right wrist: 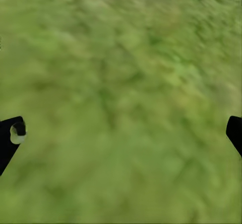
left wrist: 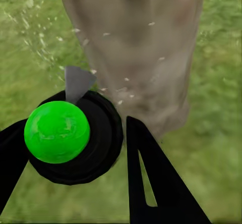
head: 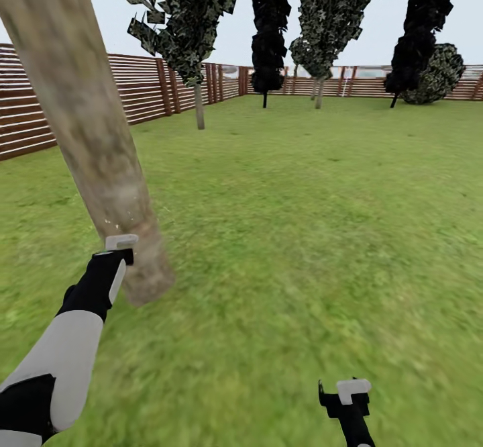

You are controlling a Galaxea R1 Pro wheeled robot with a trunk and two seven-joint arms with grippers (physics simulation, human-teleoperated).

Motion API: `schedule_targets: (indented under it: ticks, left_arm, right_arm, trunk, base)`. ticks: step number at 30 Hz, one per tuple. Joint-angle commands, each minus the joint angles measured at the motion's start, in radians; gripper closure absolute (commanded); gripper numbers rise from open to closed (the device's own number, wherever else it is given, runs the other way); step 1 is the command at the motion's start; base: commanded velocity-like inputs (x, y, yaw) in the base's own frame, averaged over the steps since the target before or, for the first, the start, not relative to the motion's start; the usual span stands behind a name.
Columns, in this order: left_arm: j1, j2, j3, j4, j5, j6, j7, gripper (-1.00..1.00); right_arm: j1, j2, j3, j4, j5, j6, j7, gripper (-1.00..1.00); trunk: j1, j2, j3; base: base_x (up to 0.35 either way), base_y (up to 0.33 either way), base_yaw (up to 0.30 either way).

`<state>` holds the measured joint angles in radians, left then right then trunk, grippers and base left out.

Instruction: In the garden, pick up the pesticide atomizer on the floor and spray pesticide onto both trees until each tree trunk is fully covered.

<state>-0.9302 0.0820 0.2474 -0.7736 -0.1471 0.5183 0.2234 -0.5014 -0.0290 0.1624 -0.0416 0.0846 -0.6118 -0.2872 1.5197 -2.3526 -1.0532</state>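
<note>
The pesticide atomizer, a black round body with a glossy green cap and a grey nozzle, sits gripped between the left gripper's fingers, aimed at the mottled grey-tan tree trunk at ten o'clock; pale flecks, perhaps spray, dot the bark. The right gripper hangs spread over grass

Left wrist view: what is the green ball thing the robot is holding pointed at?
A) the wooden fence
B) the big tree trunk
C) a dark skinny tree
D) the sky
B: in the left wrist view the green-capped atomizer, held between the left gripper's fingers, faces the thick grey-tan tree trunk, with small pale droplets flecking the bark and the air beside it.
</note>
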Motion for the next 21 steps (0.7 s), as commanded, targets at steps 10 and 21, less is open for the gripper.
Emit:
schedule_targets:
  ticks: [10,21]
  left_arm:
    - [-0.001,-0.002,0.002,-0.001,-0.011,0.006,-0.001,1.00]
    - [-0.001,0.000,0.001,0.004,-0.014,0.006,0.007,1.00]
  right_arm:
    - [0.000,0.000,0.005,0.000,0.009,0.001,-0.010,-1.00]
    - [0.000,0.000,0.005,0.000,0.009,0.001,-0.010,-1.00]
  trunk:
    - [0.000,0.000,-0.001]
    - [0.000,0.000,-0.001]
  base:
    - [0.118,-0.260,0.107]
    - [0.170,-0.252,0.115]
